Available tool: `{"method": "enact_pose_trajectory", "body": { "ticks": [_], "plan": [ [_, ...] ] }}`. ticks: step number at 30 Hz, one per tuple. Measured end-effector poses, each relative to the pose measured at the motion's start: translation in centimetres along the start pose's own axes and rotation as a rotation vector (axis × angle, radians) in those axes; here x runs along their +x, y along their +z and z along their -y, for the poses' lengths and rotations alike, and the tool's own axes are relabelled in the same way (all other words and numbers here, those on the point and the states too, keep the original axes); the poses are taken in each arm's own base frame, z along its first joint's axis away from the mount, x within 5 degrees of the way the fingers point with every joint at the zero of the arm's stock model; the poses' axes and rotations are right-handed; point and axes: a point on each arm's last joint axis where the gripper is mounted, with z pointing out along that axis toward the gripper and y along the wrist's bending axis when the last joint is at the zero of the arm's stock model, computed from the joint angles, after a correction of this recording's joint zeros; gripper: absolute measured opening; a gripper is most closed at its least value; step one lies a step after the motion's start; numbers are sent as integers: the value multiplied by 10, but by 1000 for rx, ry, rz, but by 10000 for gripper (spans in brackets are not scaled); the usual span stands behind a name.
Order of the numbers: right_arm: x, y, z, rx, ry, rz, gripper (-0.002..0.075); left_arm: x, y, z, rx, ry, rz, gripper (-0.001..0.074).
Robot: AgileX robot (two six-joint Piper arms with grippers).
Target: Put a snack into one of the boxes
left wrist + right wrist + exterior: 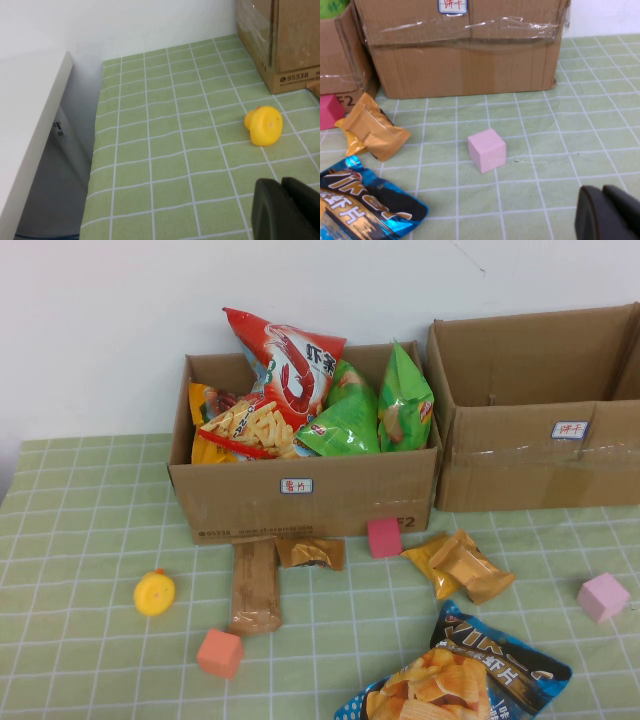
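Observation:
Two cardboard boxes stand at the back. The left box (300, 490) holds several chip bags (300, 390). The right box (530, 465) looks empty and shows in the right wrist view (465, 65). On the cloth lie a long brown wafer pack (255, 585), a small brown packet (310, 553), orange-gold packets (460, 565), also seen in the right wrist view (370, 132), and a blue chip bag (455, 675) at the front. My left gripper (282, 186) is shut and empty held high, well short of the yellow duck (263, 125). My right gripper (604, 194) is shut and empty held high, well short of the pink cube (487, 149).
A yellow duck toy (154, 592), an orange cube (220, 653), a magenta cube (384, 537) and a pink cube (603, 597) lie on the green checked cloth (80, 540). The table's left edge drops off beside a white surface (30, 120).

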Motion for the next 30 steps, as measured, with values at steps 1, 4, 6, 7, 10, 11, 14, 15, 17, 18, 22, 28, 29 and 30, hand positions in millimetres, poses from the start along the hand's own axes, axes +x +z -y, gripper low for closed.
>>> {"method": "enact_pose_trajectory", "body": {
  "ticks": [1, 4, 6, 7, 10, 11, 14, 15, 17, 18, 22, 28, 29, 30],
  "plan": [
    [0, 0, 0, -1, 2, 0, -2, 0, 0, 0, 0, 0, 0, -1],
    [0, 0, 0, -2, 5, 0, -2, 0, 0, 0, 0, -2, 0, -1],
    [0, 0, 0, -3, 8, -1, -2, 0, 0, 0, 0, -2, 0, -1],
    [0, 0, 0, -3, 8, -1, -2, 0, 0, 0, 0, -2, 0, -1],
    [0, 0, -1, -11, 33, -2, -2, 0, 0, 0, 0, -2, 0, -1],
    [0, 0, -2, -23, 79, -4, -2, 0, 0, 0, 0, -2, 0, -1],
    [0, 0, -7, -77, 300, -15, -2, 0, 0, 0, 0, -2, 0, -1],
    [0, -1, -10, -109, 422, -24, -2, 0, 0, 0, 0, -2, 0, -1],
    [0, -1, -16, -174, 662, -50, -2, 0, 0, 0, 0, -2, 0, -1],
    [-1, -1, -19, -207, 768, -63, -2, 0, 0, 0, 0, -2, 0, -1],
    [-3, -3, -25, -278, 954, -87, -2, 0, 0, 0, 0, -2, 0, -1],
    [-6, -3, -25, -294, 967, -55, -2, 0, 0, 0, 0, -4, 0, -1],
    [-7, -3, -24, -294, 965, -47, -2, 0, 0, 0, 0, -4, 0, -1],
    [-7, -3, -24, -294, 954, -43, -2, 0, 0, 0, 0, -4, 0, -1]
  ]
}}
